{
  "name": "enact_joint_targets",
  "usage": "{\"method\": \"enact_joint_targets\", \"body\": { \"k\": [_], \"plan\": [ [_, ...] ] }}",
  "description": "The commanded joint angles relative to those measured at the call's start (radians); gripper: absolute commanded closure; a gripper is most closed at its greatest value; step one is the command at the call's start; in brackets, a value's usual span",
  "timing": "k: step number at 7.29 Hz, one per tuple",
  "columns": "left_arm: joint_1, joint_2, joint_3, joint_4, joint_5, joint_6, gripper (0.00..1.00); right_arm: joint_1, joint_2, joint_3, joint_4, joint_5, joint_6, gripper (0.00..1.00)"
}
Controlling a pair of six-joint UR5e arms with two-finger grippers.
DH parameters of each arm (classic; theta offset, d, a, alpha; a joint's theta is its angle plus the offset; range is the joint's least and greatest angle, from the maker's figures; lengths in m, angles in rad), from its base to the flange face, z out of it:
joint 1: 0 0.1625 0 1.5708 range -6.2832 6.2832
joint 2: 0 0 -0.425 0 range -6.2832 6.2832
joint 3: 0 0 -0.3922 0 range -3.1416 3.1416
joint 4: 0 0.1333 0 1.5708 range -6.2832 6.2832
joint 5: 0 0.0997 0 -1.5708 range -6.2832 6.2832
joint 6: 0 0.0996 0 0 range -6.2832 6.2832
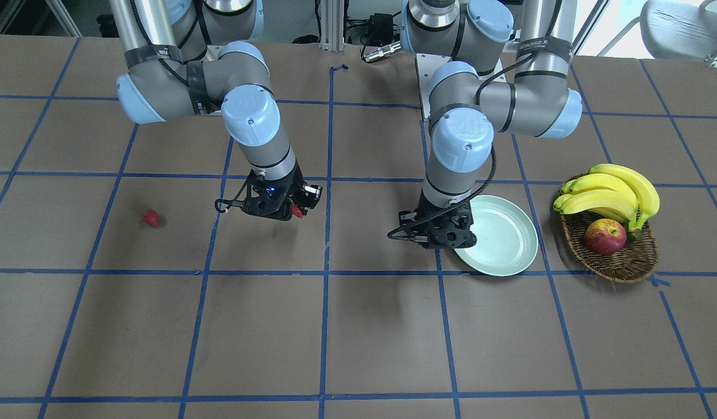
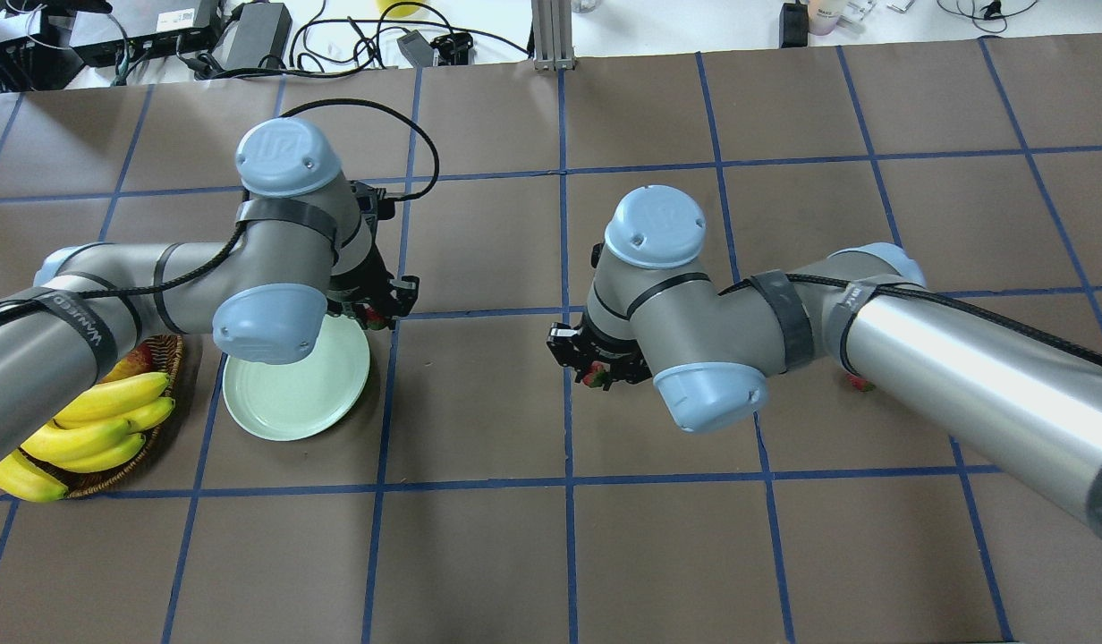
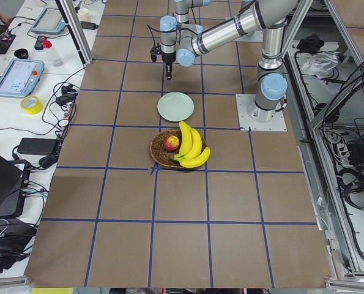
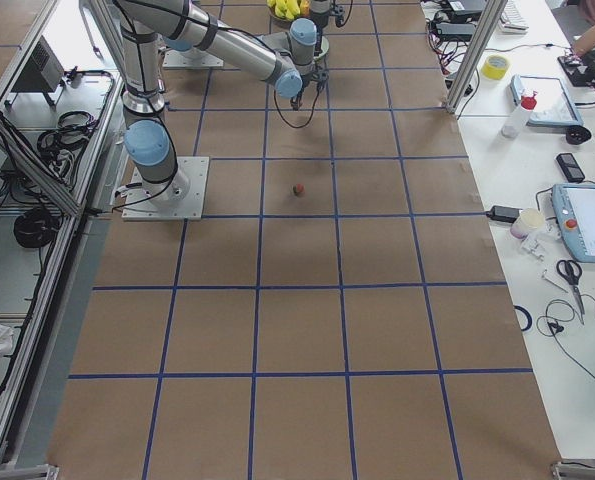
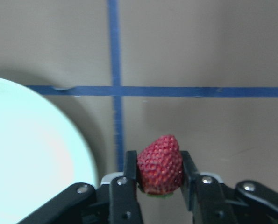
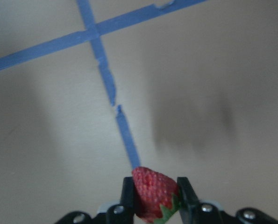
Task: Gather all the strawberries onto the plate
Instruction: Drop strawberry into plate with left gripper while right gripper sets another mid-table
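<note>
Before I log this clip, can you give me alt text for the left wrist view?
The left gripper is shut on a red strawberry, just beside the pale green plate, not over it. Blue tape lines cross on the brown table.

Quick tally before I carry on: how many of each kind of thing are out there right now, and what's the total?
Strawberries: 3
Plate: 1
Basket: 1
Apple: 1
Banana bunch: 1
Total: 7

Loose strawberry [image 2: 860, 384] mostly hidden behind R arm [image 2: 962, 376] in top view; plate [image 5: 31, 154] partly covered by L arm.
</note>
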Motion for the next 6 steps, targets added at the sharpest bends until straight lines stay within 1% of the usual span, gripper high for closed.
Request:
{"method": "enact_joint_targets", "body": {
  "k": [1, 2, 3, 4, 5, 6],
  "plan": [
    [0.149, 0.005, -0.064, 0.007, -0.007, 0.211, 1.0, 0.126, 0.119, -0.136, -0.027, 0.009, 0.194, 0.92],
    [0.157, -0.002, -0.071, 0.007, -0.002, 0.242, 1.0, 0.144, 0.154, -0.17, -0.028, 0.009, 0.212, 0.9],
    [0.159, -0.01, -0.069, 0.007, 0.0, 0.243, 0.63, 0.149, 0.173, -0.17, -0.028, 0.006, 0.213, 0.78],
    [0.157, -0.005, -0.069, 0.007, 0.0, 0.23, 0.15, 0.149, 0.178, -0.175, -0.025, 0.008, 0.213, 0.7],
    [0.159, -0.002, -0.058, 0.01, 0.001, 0.239, 0.0, 0.149, 0.182, -0.169, -0.024, 0.0, 0.211, 0.2],
    [0.159, 0.002, -0.049, 0.01, 0.003, 0.238, 0.0, 0.148, 0.176, -0.169, -0.022, -0.011, 0.181, 0.01]
  ]
}}
